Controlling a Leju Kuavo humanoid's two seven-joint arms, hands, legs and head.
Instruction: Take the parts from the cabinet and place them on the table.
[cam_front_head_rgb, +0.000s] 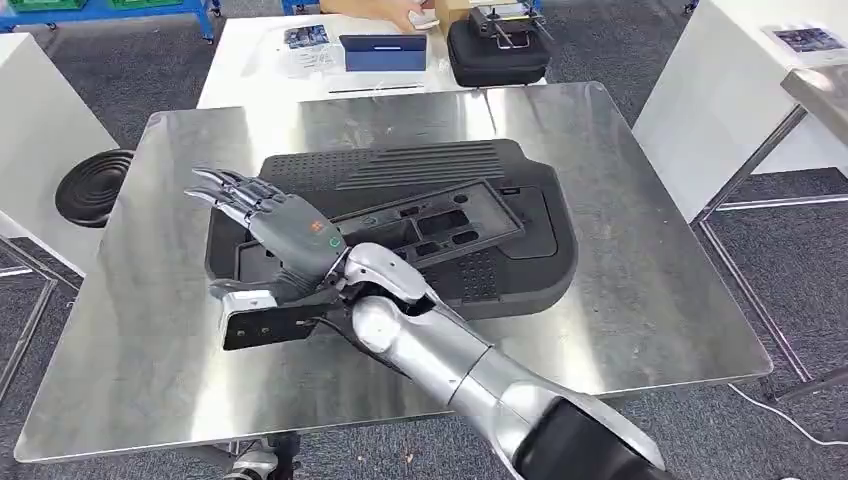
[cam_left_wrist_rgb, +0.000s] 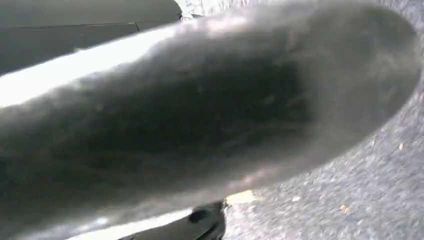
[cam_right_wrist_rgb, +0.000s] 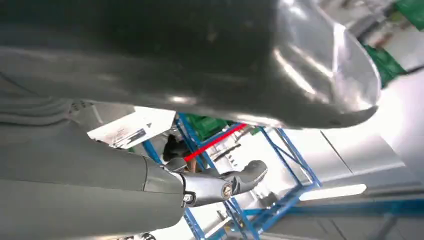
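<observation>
- My right arm (cam_front_head_rgb: 450, 350) crosses the near edge of the steel table (cam_front_head_rgb: 650, 300), hiding part of the black moulded part (cam_front_head_rgb: 500, 250) lying flat on it.
- My right hand (cam_front_head_rgb: 270, 225) hovers over the part's left end, fingers spread, grasping nothing.
- My left hand: its wrist view is blurred by something grey; I cannot tell its state.

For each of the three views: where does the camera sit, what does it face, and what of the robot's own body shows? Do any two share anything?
Head view: high on the body, looking down at the metal table bearing the black part; right hand lies over the part, fingers spread.
Left wrist view: faces grey carpet past a blurred grey shape, unidentifiable.
Right wrist view: behind the right hand, facing blue frames.
Shared: the right hand appears in both head and right wrist views.
</observation>
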